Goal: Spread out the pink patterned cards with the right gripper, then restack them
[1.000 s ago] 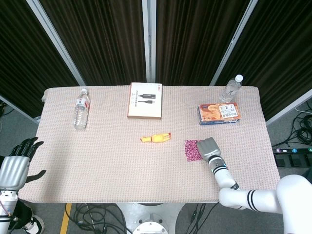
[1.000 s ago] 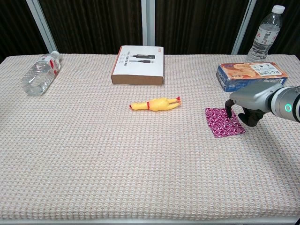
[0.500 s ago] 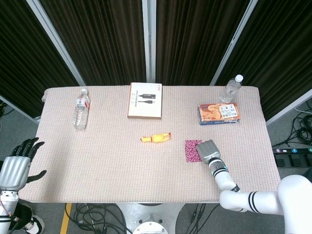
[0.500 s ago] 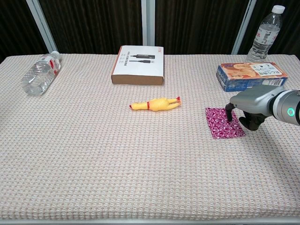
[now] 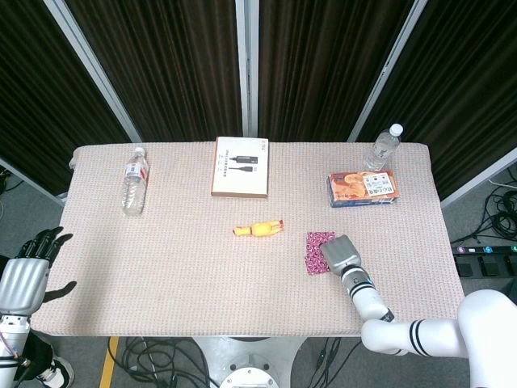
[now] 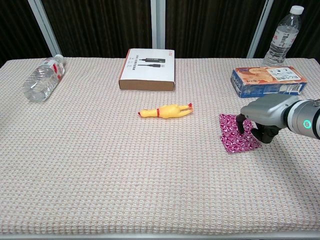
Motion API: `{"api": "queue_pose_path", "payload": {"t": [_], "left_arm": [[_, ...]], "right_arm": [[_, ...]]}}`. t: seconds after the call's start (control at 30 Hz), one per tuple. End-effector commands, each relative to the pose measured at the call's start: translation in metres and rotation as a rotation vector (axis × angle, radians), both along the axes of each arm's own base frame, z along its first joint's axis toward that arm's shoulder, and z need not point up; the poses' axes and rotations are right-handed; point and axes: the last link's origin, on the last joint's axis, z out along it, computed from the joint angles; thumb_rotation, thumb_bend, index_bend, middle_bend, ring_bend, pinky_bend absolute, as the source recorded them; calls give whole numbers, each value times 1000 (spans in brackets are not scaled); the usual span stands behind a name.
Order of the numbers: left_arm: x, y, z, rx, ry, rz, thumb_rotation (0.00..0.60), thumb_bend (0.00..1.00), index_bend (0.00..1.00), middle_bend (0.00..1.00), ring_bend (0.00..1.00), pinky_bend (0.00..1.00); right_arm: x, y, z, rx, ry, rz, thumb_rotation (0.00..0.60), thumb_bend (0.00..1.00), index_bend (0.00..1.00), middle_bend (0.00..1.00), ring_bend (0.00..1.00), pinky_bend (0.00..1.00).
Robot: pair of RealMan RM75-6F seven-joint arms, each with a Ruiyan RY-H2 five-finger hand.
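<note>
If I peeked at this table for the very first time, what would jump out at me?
Probably the grey robot right hand with its dark fingers pressing down on the pink patterned stack of cards at the table's right side. Next, the bright yellow rubber chicken toy lying in the middle of the woven beige tablecloth.

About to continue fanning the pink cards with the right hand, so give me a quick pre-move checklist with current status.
1. Right hand on the pink cards: ok, fingertips are down on the stack.
2. Cards partly spread: ok.
3. Firm contact pressure: cannot tell.
4. Spreading room to the left: ok, the rubber chicken lies apart from the stack.
5. Snack box clear of the hand: ok, it sits behind with a gap.
6. Left hand out of the way: ok, off the table edge, holding nothing.
</note>
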Motion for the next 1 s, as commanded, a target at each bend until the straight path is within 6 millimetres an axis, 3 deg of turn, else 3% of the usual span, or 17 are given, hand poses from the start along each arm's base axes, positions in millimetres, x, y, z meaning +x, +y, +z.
{"api": "queue_pose_path", "payload": {"t": [0.03, 1.0], "left_arm": [[0, -1, 0, 1, -1, 0, 600, 0, 227, 219, 134, 241], [1, -1, 2, 4, -11, -6, 600, 0, 227, 219, 134, 241]], "right_arm": [[0, 1, -1, 2, 4, -1, 600, 613, 321, 1000, 838, 798], [9, 12, 2, 5, 0, 20, 600, 613, 332, 1000, 839, 798]]}}
